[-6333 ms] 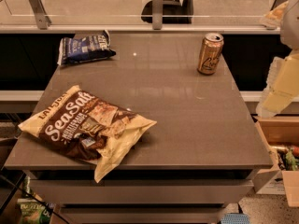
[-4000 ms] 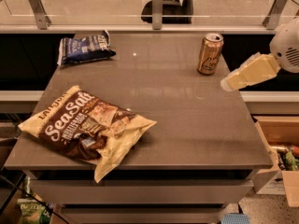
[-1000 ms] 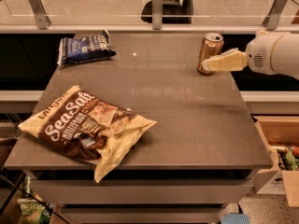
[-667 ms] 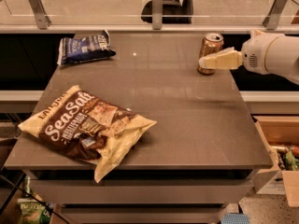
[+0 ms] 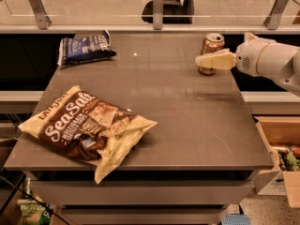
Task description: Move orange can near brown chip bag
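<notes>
The orange can (image 5: 213, 44) stands upright at the far right of the grey table (image 5: 187, 121). My gripper (image 5: 206, 60) reaches in from the right at can height, and its cream tip crosses in front of the can's lower half. Whether it touches the can cannot be told. The brown chip bag (image 5: 84, 125), with white "Sea Salt" lettering, lies flat at the table's near left corner, far from the can.
A small dark blue bag (image 5: 84, 48) lies at the table's far left corner. A glass rail with metal posts (image 5: 158, 8) runs behind the table. A cardboard box (image 5: 281, 158) with items sits on the floor to the right.
My gripper has swung in from the right side and moved left, up to the orange can, now overlapping its front. The can and both bags have not moved.
</notes>
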`<control>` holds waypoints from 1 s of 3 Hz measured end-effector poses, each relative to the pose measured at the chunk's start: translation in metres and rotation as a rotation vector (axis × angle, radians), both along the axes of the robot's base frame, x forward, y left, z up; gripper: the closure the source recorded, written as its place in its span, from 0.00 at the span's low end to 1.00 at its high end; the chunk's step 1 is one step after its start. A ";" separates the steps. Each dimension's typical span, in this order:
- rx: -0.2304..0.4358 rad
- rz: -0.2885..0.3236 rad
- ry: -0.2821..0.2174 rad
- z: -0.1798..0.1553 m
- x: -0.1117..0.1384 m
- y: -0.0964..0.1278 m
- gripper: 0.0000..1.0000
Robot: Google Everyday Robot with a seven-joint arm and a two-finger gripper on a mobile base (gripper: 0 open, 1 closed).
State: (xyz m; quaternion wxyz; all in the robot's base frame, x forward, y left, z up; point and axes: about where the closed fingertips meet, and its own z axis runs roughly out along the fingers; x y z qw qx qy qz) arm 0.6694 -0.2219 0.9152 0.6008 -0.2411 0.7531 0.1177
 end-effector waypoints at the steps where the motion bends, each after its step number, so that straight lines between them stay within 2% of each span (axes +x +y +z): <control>1: 0.005 0.010 0.023 -0.011 0.009 0.003 0.00; 3: 0.018 0.027 0.038 -0.021 0.030 0.007 0.00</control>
